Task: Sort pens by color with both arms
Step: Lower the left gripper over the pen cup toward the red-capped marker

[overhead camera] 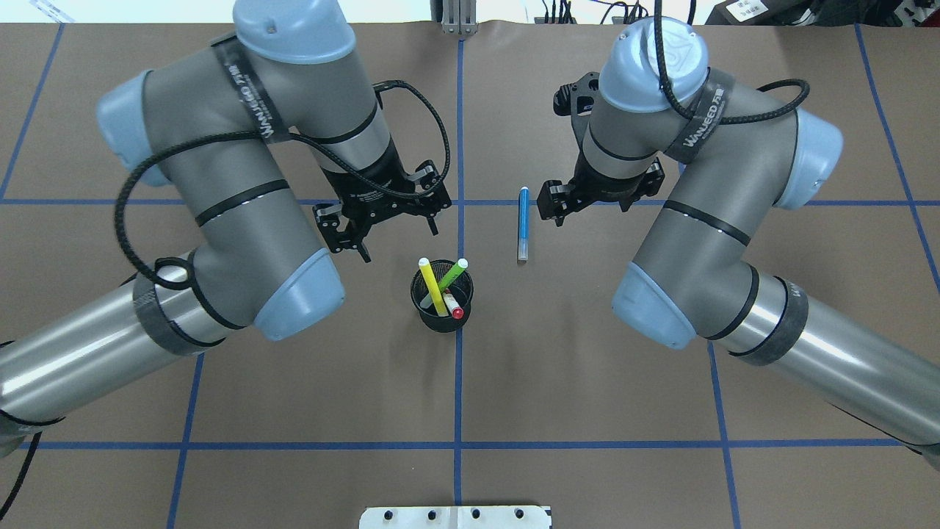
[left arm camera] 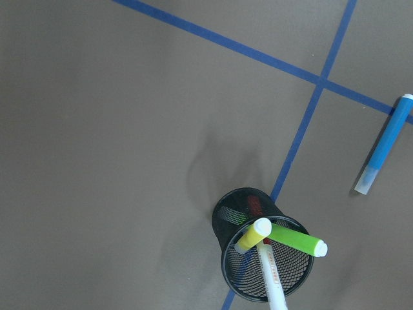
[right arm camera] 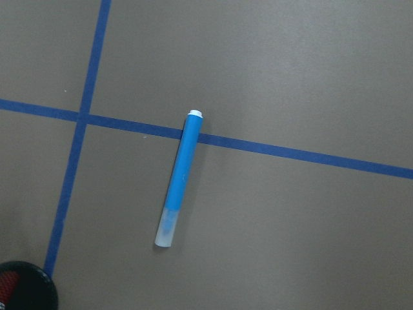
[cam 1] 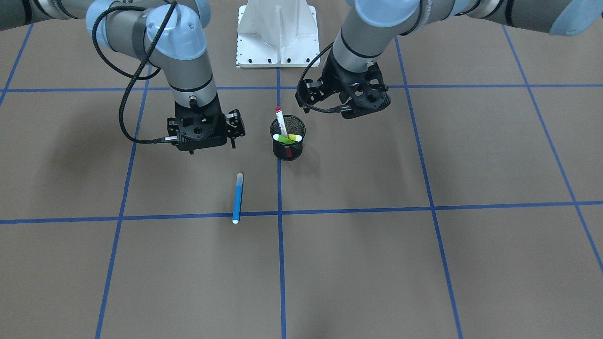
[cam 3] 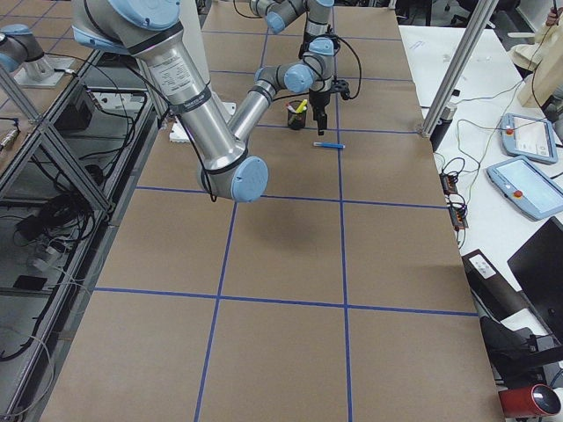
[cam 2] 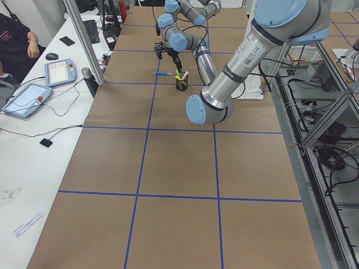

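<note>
**Inspector A:** Front view: what stands around the task items?

**Inspector B:** A brown worktop (cam 1: 424, 263) gridded with blue tape, and a white pedestal (cam 1: 278, 33) at the robot's side. One black mesh cup (cam 1: 282, 151) stands on the centre tape line between the arms. The right gripper (cam 1: 212, 148) hangs near it, fingers apart and empty.

**A:** Overhead count?

**B:** Four pens. Three lean in the cup: the yellow pen (overhead camera: 432, 283), the green pen (overhead camera: 452, 273) and the white pen (overhead camera: 457, 314), of which mostly the red cap shows. The blue pen (overhead camera: 523, 224) lies flat on the worktop apart from the cup, one end across a tape line, just beside the right gripper. The left gripper (overhead camera: 400, 242) hovers beside the cup, fingers spread, holding nothing. The right fingers show beside the wrist here.

**A:** Side views?

**B:** Both grippers are too small to judge. On the left, a seated person (cam 2: 12, 39) is cut off by the edge, and tablets (cam 2: 61, 72) lie on a side bench.

**A:** Wrist cameras?

**B:** Neither shows its own fingers. In the left one the frame edge cuts off the white pen. The right one shows the blue pen whole and only the cup's rim in a corner.
</note>
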